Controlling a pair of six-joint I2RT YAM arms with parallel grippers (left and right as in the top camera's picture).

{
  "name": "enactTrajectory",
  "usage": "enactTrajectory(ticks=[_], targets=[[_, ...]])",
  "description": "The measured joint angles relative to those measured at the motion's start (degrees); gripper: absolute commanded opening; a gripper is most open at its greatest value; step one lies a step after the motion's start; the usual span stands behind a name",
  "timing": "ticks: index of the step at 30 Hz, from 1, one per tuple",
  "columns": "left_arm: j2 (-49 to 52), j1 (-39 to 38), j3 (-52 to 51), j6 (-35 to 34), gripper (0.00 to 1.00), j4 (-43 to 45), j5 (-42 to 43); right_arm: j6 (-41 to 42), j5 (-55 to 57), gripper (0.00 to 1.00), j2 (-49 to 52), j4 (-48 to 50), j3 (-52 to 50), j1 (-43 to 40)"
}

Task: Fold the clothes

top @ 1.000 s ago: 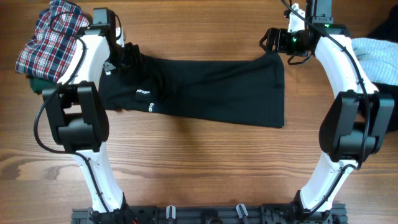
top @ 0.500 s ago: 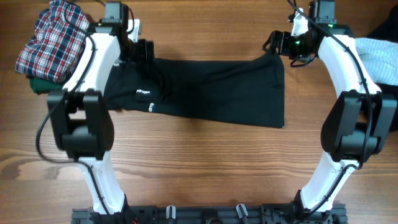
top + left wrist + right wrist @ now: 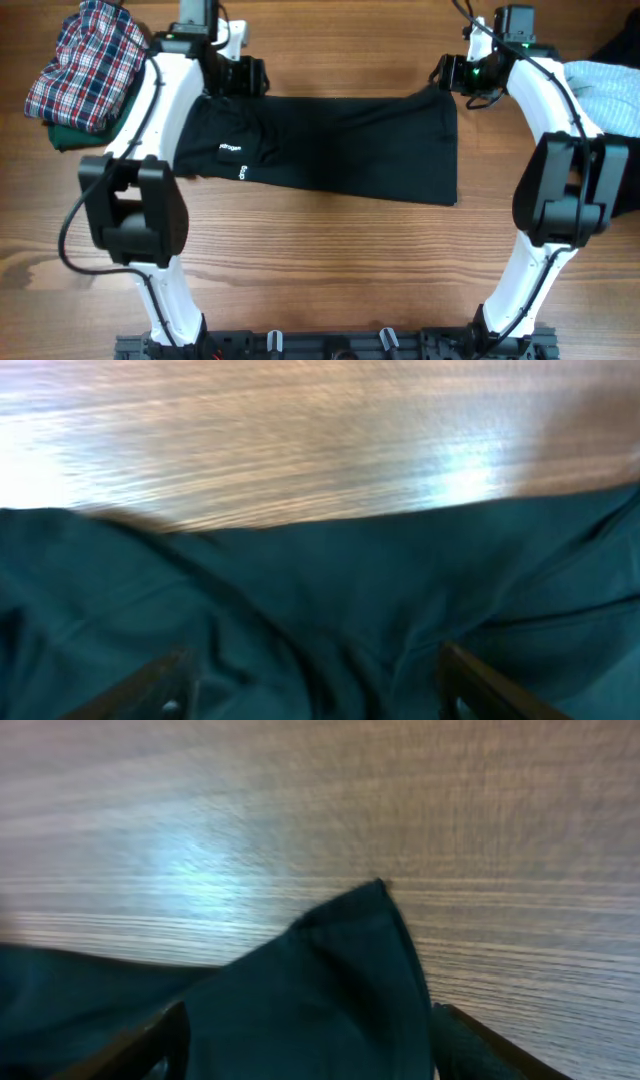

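Observation:
The clothes here are chiefly a black T-shirt, folded into a long band across the table with small white print near its left end. My left gripper hovers over the shirt's far left edge. In the left wrist view its fingers stand wide apart, open, with rumpled black fabric between them. My right gripper is at the shirt's far right corner. In the right wrist view that pointed corner lies between the open right gripper's fingers, which do not pinch it.
A plaid garment lies bunched on a green one at the far left. A light blue garment and a dark one lie at the far right. Bare wooden table stretches in front of the shirt.
My left gripper has slid rightward along the shirt's far edge. My right gripper has come down toward the far right corner, and its jaws have narrowed somewhat.

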Motion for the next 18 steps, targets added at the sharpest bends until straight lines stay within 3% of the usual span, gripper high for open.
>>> enactTrajectory(ticks=[11,18], targets=[[3.39,-1.29,-2.32,0.00,0.72,-0.09,-1.57,-0.26,0.68,0.74,1.79,1.51,0.00,0.98],[3.43,-1.29,-2.58,0.00,0.72,-0.07,-1.77,-0.52,2.08,0.67,4.04,5.01,0.00,1.14]])
